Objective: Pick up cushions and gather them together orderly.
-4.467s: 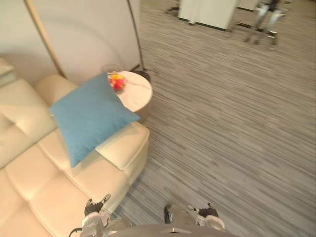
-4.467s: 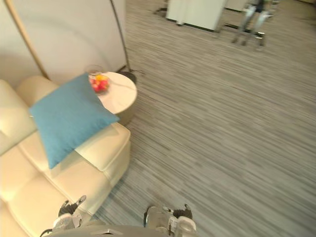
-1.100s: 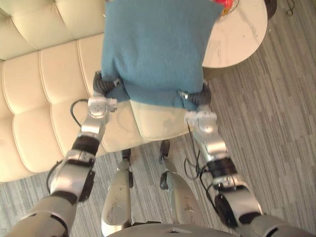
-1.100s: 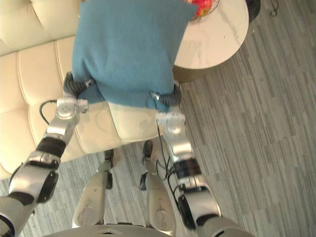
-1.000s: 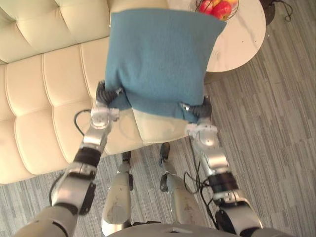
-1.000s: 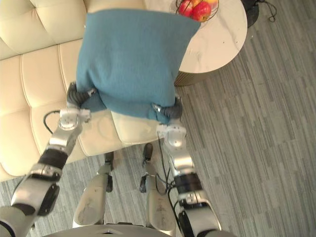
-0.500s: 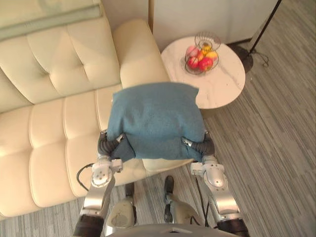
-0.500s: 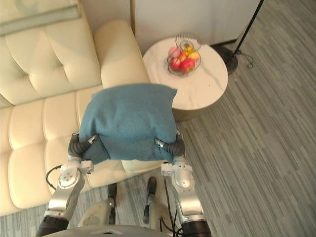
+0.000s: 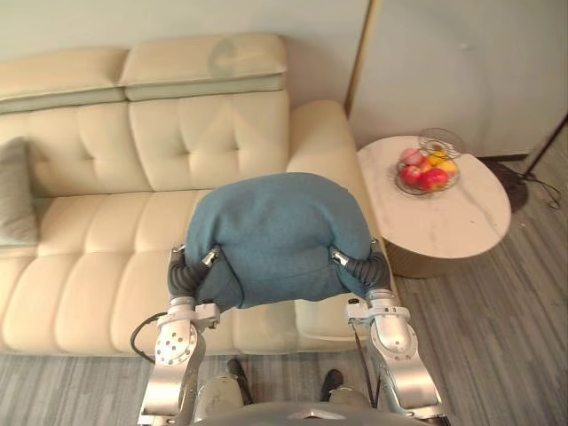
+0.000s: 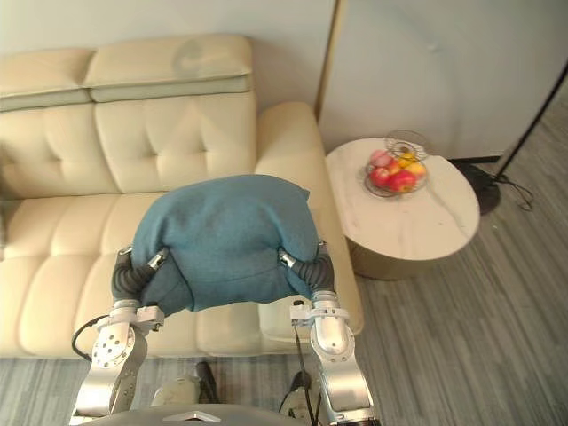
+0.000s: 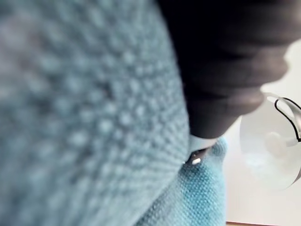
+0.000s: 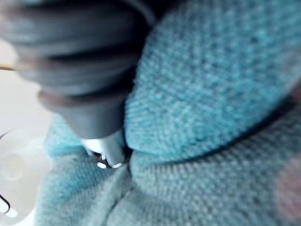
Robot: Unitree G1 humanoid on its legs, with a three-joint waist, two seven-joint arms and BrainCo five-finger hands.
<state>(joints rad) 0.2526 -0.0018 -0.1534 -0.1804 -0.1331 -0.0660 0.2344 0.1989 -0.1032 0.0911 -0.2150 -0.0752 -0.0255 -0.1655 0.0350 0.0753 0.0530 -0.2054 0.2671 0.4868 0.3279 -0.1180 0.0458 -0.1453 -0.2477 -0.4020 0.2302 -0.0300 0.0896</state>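
Note:
A blue cushion (image 9: 277, 232) hangs in the air over the right end of the cream sofa (image 9: 98, 257), bulging into a dome between my two hands. My left hand (image 9: 188, 273) grips its near left corner and my right hand (image 9: 364, 266) its near right corner. Both dark ribbed covers press into the fabric, which folds over the fingers. In the right wrist view a silver finger (image 12: 107, 151) sinks into a crease of the blue cushion (image 12: 211, 84). Blue weave (image 11: 84, 117) lies tight against the left hand's cover. A grey cushion (image 9: 16, 191) leans on the sofa at the left edge of the view.
A round white side table (image 9: 466, 222) stands right of the sofa and carries a wire bowl of fruit (image 9: 426, 169). A gold lamp pole (image 9: 358, 58) rises behind the sofa arm. Grey striped carpet (image 9: 506, 337) spreads to the right.
The camera has tipped up, so the sofa back and the grey cushion have come into view. The blue cushion stays in both hands.

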